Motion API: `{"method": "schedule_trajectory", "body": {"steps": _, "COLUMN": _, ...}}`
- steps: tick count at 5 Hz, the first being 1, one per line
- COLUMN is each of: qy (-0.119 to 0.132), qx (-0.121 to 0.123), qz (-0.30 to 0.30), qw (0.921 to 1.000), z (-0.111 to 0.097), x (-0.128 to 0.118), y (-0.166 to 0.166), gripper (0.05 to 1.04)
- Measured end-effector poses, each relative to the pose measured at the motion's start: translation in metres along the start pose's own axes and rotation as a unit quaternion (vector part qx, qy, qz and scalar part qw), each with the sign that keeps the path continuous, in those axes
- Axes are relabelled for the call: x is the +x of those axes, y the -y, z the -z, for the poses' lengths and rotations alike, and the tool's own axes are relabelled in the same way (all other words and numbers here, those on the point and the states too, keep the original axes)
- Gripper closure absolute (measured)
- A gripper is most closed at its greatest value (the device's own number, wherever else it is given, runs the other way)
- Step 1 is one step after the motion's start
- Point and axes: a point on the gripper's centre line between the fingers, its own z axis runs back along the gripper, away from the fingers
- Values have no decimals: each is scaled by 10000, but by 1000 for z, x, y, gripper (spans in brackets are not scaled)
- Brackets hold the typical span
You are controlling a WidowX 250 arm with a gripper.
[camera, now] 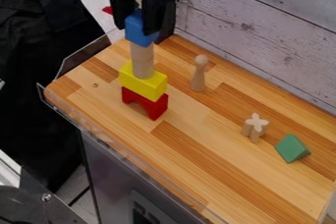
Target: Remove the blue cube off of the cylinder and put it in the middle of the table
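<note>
The black gripper (136, 25) hangs down at the upper left of the camera view, at the top of a block tower and overlapping the upper part of the blue cube (138, 35). Whether it holds the cube cannot be made out. Beneath the cube, the upright pale wooden cylinder (142, 62) stands on a yellow block (144, 81). A red arch block (144, 103) forms the tower's base on the wooden table (190, 139).
A wooden peg figure (199, 74) stands right of the tower. Farther right are a star-shaped wooden piece (255, 127) and a green triangular block (291, 148). A plank wall (269, 31) runs behind the table, and a clear rail (118, 156) lines its front left edge.
</note>
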Motion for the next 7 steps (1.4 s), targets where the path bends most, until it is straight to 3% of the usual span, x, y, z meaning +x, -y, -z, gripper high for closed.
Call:
{"method": "schedule_trajectory", "body": {"steps": 1, "qy": -15, "qx": 59, "qz": -34, "qw": 10000, "z": -1, "x": 0, "y": 0, "gripper": 521}}
{"method": "schedule_trajectory", "body": {"steps": 2, "qy": 127, "qx": 197, "qz": -18, "qw": 9997, "z": -12, "x": 7, "y": 4, "gripper": 521}}
{"method": "schedule_trajectory", "body": {"steps": 4, "qy": 395, "qx": 460, "qz": 473, "qw": 9970, "z": -33, "x": 16, "y": 40, "gripper": 521}}
{"method": "schedule_trajectory", "body": {"steps": 5, "qy": 431, "qx": 482, "qz": 669, "qw": 9957, "z": -31, "x": 18, "y": 55, "gripper": 521}}
{"method": "schedule_trajectory", "body": {"steps": 7, "qy": 119, "qx": 338, "qz": 1030, "qw": 9940, "z": -1, "x": 20, "y": 78, "gripper": 521}}
